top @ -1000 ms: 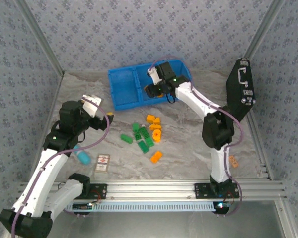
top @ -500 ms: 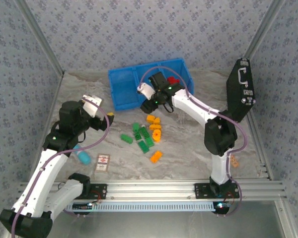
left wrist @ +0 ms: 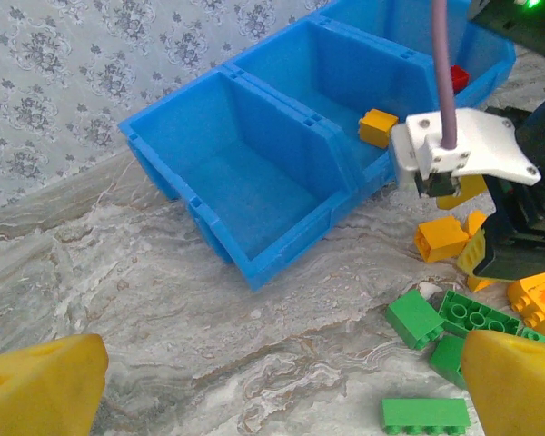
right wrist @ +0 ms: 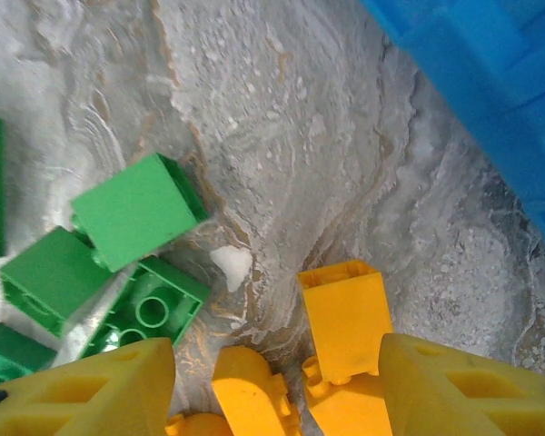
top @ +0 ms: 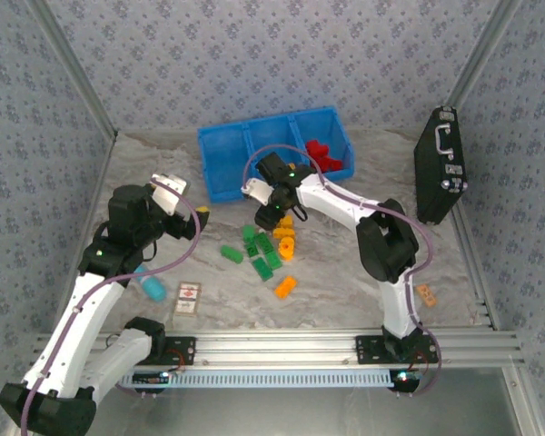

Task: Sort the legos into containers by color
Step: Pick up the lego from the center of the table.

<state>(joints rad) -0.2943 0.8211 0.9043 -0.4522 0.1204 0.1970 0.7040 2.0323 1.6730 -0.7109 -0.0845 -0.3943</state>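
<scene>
left gripper (left wrist: 272,386): wide open, empty | right gripper (right wrist: 277,381): fingers apart, holding nothing, over orange bricks (right wrist: 345,313) beside green bricks (right wrist: 136,209) | red bricks (top: 322,154): in bin (top: 222,189), right compartment

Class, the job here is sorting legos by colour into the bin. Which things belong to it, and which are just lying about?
Job: green legos, orange-yellow legos, red legos, blue three-compartment bin.
Lying about: light-blue cylinder, printed card, black case.
</scene>
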